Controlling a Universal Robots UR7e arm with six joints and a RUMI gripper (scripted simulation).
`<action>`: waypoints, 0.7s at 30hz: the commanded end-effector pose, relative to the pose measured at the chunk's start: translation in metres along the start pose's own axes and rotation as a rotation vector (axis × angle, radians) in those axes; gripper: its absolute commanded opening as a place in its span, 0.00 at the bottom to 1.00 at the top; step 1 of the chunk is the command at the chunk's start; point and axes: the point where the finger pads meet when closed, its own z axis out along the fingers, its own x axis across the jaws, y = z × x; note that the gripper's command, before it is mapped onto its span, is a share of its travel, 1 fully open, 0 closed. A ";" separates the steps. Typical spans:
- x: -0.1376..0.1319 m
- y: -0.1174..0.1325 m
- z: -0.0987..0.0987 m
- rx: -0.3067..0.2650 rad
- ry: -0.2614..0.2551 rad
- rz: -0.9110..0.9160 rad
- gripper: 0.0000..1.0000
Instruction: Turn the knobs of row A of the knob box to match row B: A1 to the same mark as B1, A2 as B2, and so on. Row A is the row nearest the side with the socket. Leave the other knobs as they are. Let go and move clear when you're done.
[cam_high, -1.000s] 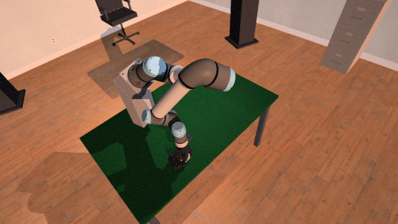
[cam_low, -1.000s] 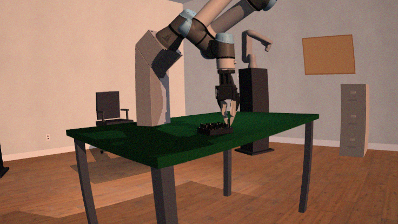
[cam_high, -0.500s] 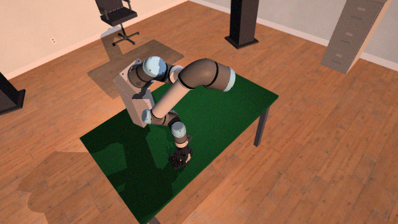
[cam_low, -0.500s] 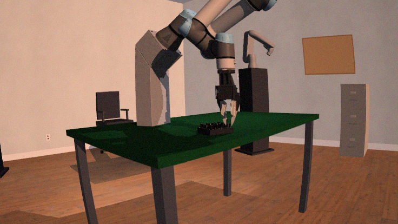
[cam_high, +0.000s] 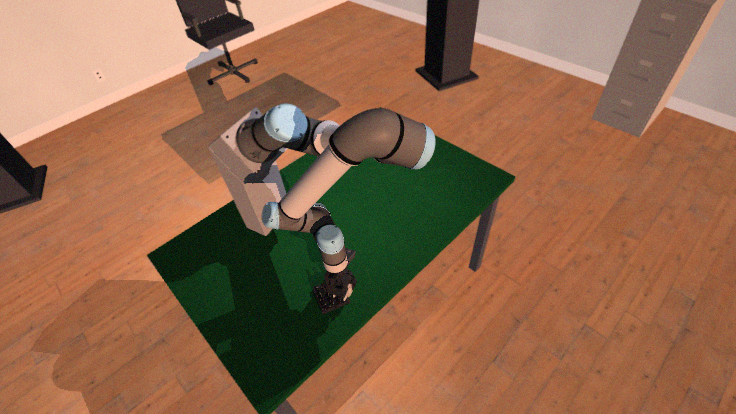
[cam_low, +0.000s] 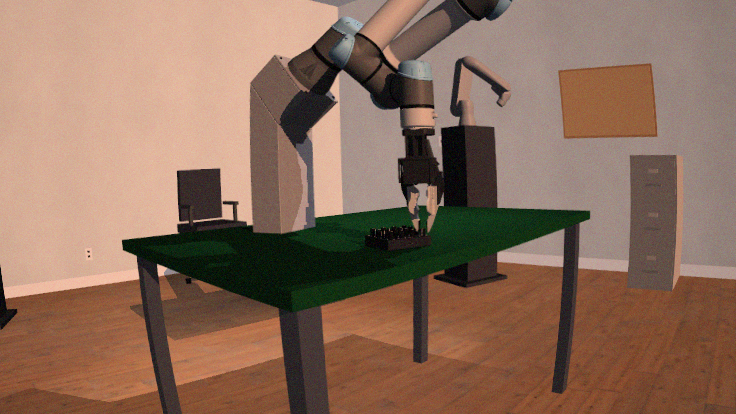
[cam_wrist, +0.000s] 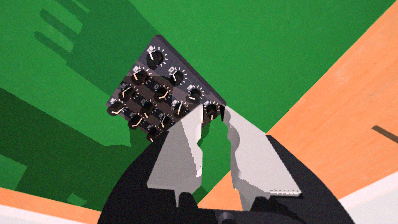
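Brown wood floor (cam_high: 591, 257) lay all around the green bench (cam_high: 406, 205) (cam_low: 519, 221) (cam_wrist: 280, 60) in the top view, and the dark knob box (cam_high: 325, 304) (cam_low: 398, 243) (cam_wrist: 188, 69) sat near the bench's long edge, under the end effector (cam_high: 346, 297) (cam_low: 423, 230) (cam_wrist: 212, 105). From the side, the end effector pointed down at one end of the box. Up close at the wrist, its pale fingers stood a little apart, a narrow gap with their tips by the corner knob (cam_wrist: 212, 109).
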 end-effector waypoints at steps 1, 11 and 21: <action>-0.002 0.000 -0.007 -0.001 -0.001 0.003 0.11; -0.002 0.000 -0.034 -0.001 -0.001 0.003 0.11; -0.002 0.000 -0.039 -0.001 -0.001 0.003 0.11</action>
